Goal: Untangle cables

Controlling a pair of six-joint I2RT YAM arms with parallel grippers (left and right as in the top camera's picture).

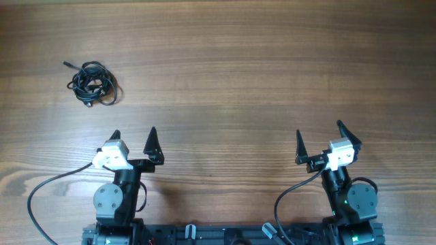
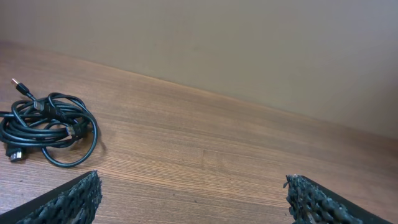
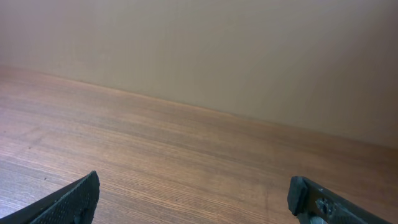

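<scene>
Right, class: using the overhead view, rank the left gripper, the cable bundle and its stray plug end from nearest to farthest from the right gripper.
1. Left gripper, level with the right gripper, on its left.
2. Cable bundle, farther back on the left.
3. Stray plug end, at the bundle's far-left edge.

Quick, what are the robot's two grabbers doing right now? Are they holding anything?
Left gripper: jaws open, holding nothing.
Right gripper: jaws open, holding nothing.
</scene>
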